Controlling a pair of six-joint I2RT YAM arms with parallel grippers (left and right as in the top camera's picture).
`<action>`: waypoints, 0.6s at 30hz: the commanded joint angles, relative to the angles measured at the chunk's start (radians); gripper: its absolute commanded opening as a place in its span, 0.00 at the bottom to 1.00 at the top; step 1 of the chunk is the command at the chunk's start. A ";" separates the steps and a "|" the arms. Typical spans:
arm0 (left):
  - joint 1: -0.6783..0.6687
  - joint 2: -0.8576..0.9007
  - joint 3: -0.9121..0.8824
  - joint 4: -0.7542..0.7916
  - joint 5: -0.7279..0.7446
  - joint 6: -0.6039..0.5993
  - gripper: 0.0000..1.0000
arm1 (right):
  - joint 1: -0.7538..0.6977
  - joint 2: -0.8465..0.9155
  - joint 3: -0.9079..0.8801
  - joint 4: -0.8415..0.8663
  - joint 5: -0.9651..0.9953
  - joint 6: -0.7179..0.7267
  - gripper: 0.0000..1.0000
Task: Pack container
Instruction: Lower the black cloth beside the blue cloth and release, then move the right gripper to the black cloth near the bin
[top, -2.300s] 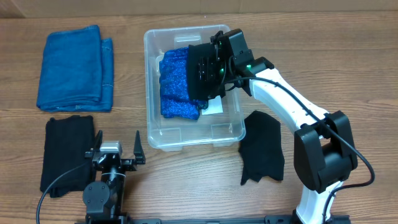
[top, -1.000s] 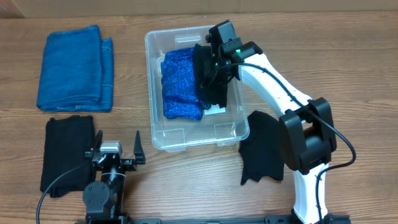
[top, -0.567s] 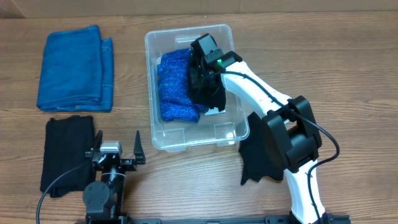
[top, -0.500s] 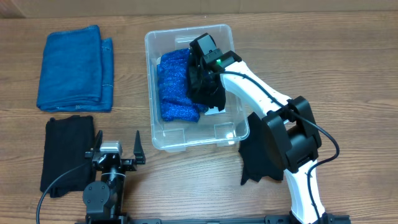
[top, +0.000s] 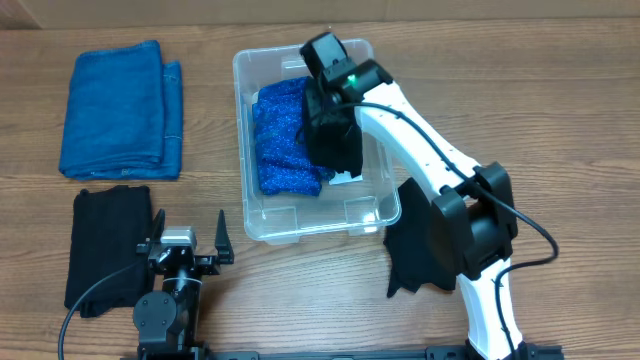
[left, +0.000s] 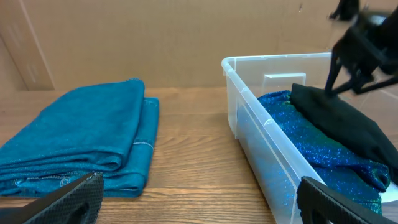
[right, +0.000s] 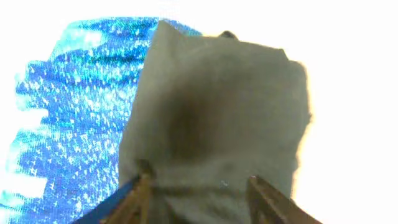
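The container (top: 243, 130) is a clear plastic bin at the table's middle, also seen in the left wrist view (left: 245, 124). Inside lie a sparkly blue cloth (top: 280, 140) and, on its right side, a black cloth (top: 337, 145). My right gripper (top: 325, 108) reaches down into the bin over the black cloth's far end. In the right wrist view its fingers (right: 140, 196) stand apart, with the black cloth (right: 217, 112) lying loose below and between them and the sparkly blue cloth (right: 68, 112) to its left. My left gripper (top: 185, 240) rests wide open at the front edge, holding nothing (left: 199, 202).
A folded teal towel (top: 120, 108) lies at the back left, and a folded black cloth (top: 108, 245) lies in front of it. Another black cloth (top: 420, 235) lies right of the bin, beside the right arm's base.
My right gripper has hardly shifted and its jaws have drawn closer together. The black cloth now lies on the blue cloth. The left arm has not moved.
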 joint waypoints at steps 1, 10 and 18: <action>0.006 -0.007 -0.003 0.000 0.000 0.019 1.00 | -0.026 -0.107 0.103 -0.090 0.055 0.033 0.62; 0.006 -0.007 -0.003 0.000 0.000 0.019 1.00 | -0.094 -0.281 0.126 -0.375 0.181 0.295 0.66; 0.006 -0.007 -0.003 0.000 0.000 0.019 1.00 | -0.185 -0.397 0.126 -0.671 0.309 0.566 0.64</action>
